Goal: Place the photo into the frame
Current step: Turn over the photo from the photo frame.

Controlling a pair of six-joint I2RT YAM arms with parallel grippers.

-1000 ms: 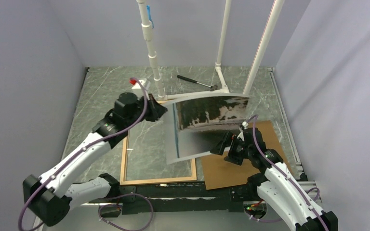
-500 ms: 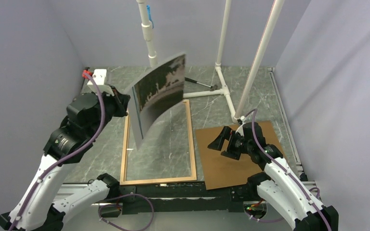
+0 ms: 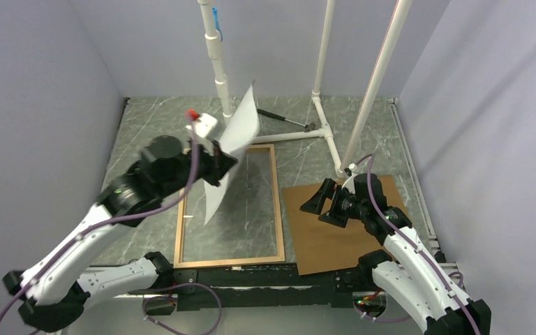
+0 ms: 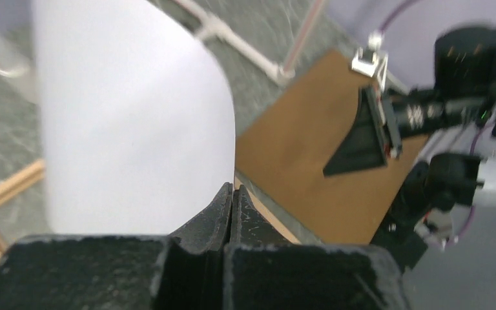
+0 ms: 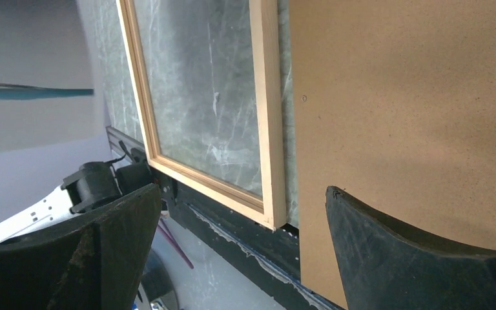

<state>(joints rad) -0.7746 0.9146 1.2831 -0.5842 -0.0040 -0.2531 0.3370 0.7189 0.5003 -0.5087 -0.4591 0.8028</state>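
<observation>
In the left half of the overhead view, the left claw (image 3: 225, 163) is closed tight on one edge of the photo (image 3: 240, 131). The wrist view shows its two fingers (image 4: 214, 210) pressed together, with the sheet between them. The photo is in the air, standing nearly on edge. Its plain white back faces the overhead camera and there is a clear bow across its width. Its top corner reaches toward the white pipe (image 3: 214, 49) at upper centre, and its bottom corner hangs over the left part of the frame (image 3: 277, 202). Whether that corner touches anything cannot be told. The frame lies flat on the bench (image 3: 146, 118) at centre, with nothing in it.

Just to its right lies the brown backing board (image 3: 324, 248). The right claw (image 3: 323, 211) hovers above the board, spread wide and holding nothing.

The curl suggests the photo is light, thin and floppy, and its glossy face is probably slippery and easy to mark or crease. It is best gripped on the white border, near an edge. A second grip on the opposite edge would likely flatten it for lowering square into the frame.
</observation>
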